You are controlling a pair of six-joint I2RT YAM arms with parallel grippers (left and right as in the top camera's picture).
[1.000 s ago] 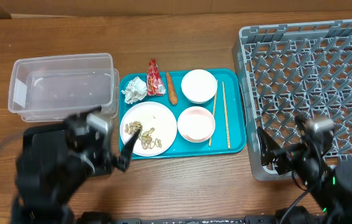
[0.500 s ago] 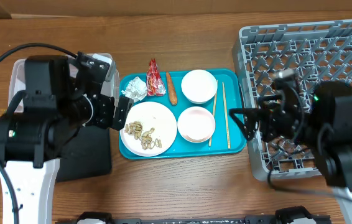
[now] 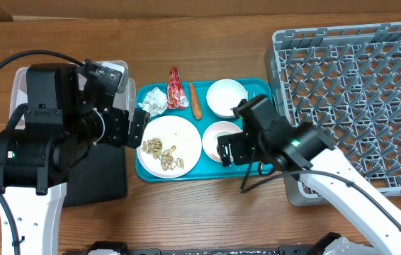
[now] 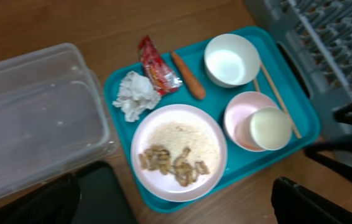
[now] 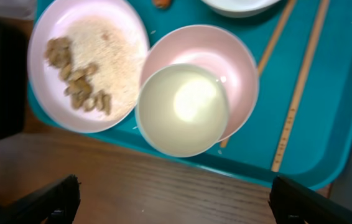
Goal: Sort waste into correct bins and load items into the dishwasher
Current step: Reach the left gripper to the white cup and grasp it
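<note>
Obs., both arms over the table.

- Teal tray (image 4: 216, 99) sat mid-table. Its left rim was just beside the clear tub (image 4: 33, 112); its right rim ran near the left wall of the grey dish rack (image 3: 356, 85), leaving only a narrow strip between them.
- The black tray (image 3: 101, 170) lay in front of the tub, partly under the left arm.
- Open wood showed along the teal tray's near edge and behind its far edge.
- On the teal tray:
  - The paper ball (image 4: 135, 96), red wrapper (image 4: 157, 68) and orange stick (image 4: 188, 67) were at the far left.
  - The white plate (image 4: 179, 140) was at the near left, with peanut shells (image 4: 173, 163) and crumbs on it.
  - The white bowl (image 4: 231, 59) was at the far right.
  - The pink bowl (image 4: 241, 118) sat in front of the white bowl, with the small cup (image 4: 270, 127) in it, overhanging its rim.
  - The chopsticks (image 5: 300, 87) lay along the right side, one partly under the pink bowl's edge.
- Left gripper (image 4: 175, 186) hung by the tray's left rim near the plate, fingers spread wide, nothing between them.
- Right gripper (image 5: 173, 183) hung over the pink bowl and the cup, fingers likewise wide apart, holding nothing.
</note>
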